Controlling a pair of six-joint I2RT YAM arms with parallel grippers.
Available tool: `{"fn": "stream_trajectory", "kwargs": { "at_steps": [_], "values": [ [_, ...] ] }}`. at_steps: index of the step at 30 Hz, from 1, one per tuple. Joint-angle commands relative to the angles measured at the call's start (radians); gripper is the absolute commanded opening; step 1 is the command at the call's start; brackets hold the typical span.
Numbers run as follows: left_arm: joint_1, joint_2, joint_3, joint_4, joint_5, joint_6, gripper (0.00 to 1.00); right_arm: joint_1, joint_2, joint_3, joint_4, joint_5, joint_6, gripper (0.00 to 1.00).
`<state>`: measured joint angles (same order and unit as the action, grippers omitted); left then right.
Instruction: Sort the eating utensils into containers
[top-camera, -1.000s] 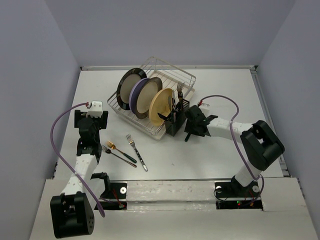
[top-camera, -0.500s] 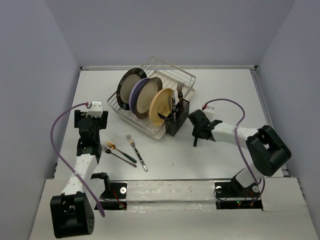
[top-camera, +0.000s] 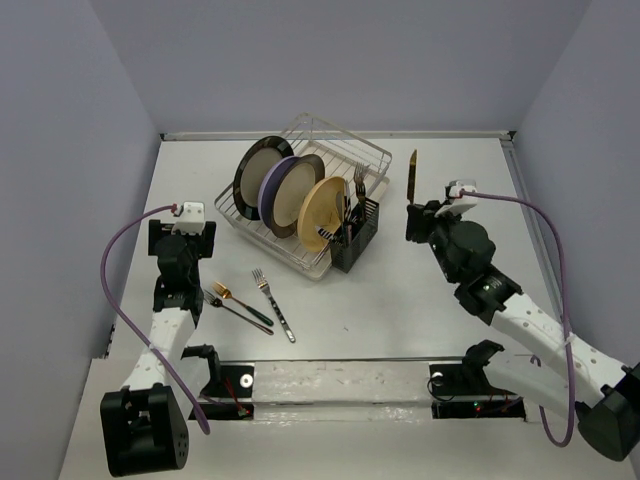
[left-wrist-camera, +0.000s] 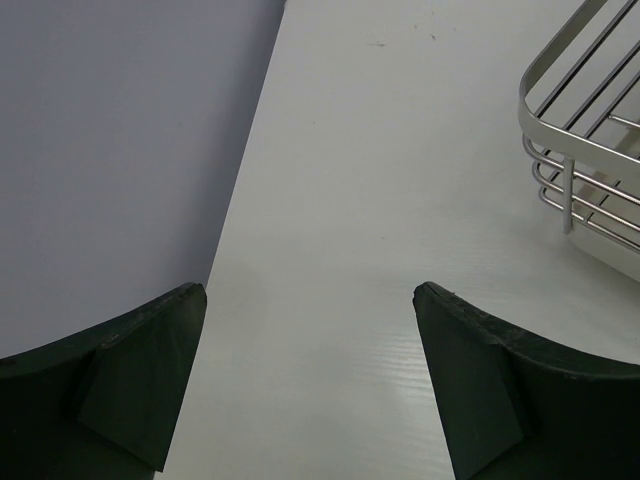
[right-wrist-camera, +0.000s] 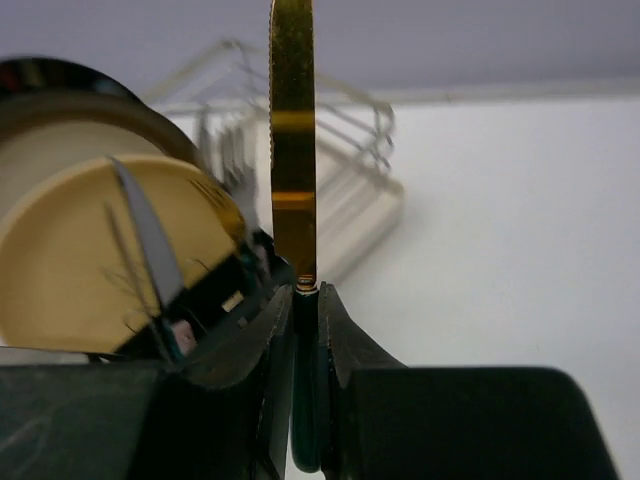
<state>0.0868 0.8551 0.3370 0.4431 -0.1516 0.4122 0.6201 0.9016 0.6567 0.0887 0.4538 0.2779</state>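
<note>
My right gripper (top-camera: 414, 213) (right-wrist-camera: 306, 300) is shut on a gold knife (top-camera: 412, 172) (right-wrist-camera: 292, 140) with a dark green handle, held blade-up to the right of the black cutlery holder (top-camera: 352, 243). The holder stands at the rack's near right corner with several forks and knives upright in it; in the right wrist view it shows dark behind the left finger (right-wrist-camera: 215, 290). On the table lie a silver fork (top-camera: 272, 303), a gold fork (top-camera: 225, 293) and a dark-handled fork (top-camera: 238, 311). My left gripper (top-camera: 182, 252) (left-wrist-camera: 310, 330) is open and empty above bare table.
A silver wire dish rack (top-camera: 320, 160) (left-wrist-camera: 590, 170) holds four upright plates: black-rimmed (top-camera: 258, 170), purple (top-camera: 285, 192), brown-rimmed and yellow (top-camera: 322, 212) (right-wrist-camera: 90, 250). Walls close in the table on the left, back and right.
My right gripper has swung from low beside the holder up and to the right, lifting the gold knife blade-up. The left arm has not moved.
</note>
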Motion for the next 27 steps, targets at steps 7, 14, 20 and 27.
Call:
{"fn": "stream_trajectory", "kwargs": {
  "at_steps": [7,14,20,27],
  "values": [
    [0.004,0.002,0.048,0.000,-0.075,0.025,0.99,0.144,0.169,-0.058,1.005,-0.490,-0.544,0.00],
    [0.005,0.012,0.042,0.000,-0.094,0.028,0.99,0.167,0.385,-0.077,1.269,-0.535,-0.574,0.00],
    [0.005,0.021,0.040,0.002,-0.092,0.028,0.99,0.167,0.511,-0.123,1.376,-0.520,-0.519,0.00],
    [0.005,0.018,0.036,0.002,-0.094,0.030,0.99,0.167,0.701,-0.140,1.559,-0.468,-0.497,0.00]
  ]
}}
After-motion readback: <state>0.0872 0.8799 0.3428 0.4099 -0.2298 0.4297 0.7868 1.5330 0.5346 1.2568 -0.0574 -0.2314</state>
